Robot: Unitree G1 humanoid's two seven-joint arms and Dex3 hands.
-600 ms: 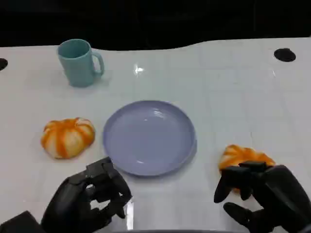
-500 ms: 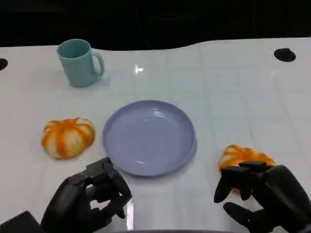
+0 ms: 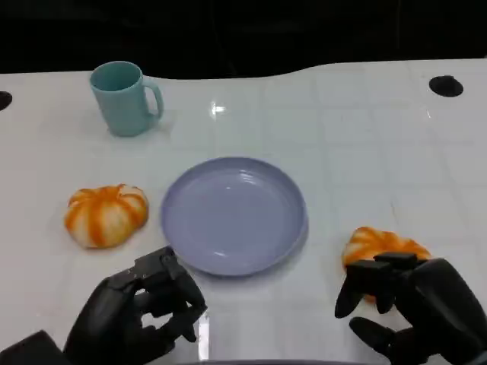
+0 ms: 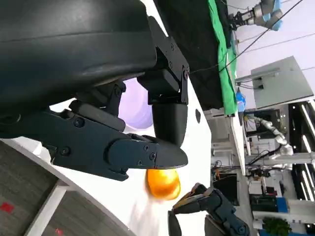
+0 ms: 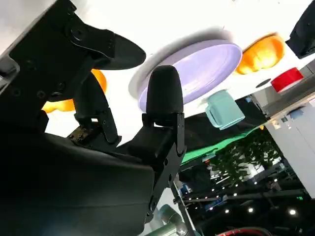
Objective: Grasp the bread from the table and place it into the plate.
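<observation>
Two orange-and-white round breads lie on the white table, one left of the plate (image 3: 106,214) and one to its right (image 3: 380,245). The lavender plate (image 3: 233,215) sits between them with nothing on it. My right hand (image 3: 415,306) hovers at the near edge of the right bread with fingers apart, holding nothing. In the right wrist view that bread (image 5: 100,80) shows between the fingers (image 5: 165,93), with the plate (image 5: 197,69) beyond. My left hand (image 3: 141,313) hovers well above the table near the table's front edge, fingers loosely bent and holding nothing, short of the left bread.
A teal mug (image 3: 125,97) stands at the back left. A black round hole (image 3: 445,85) marks the table's far right. In the left wrist view, the right bread (image 4: 163,183) and my right hand (image 4: 209,212) appear past the plate (image 4: 138,101).
</observation>
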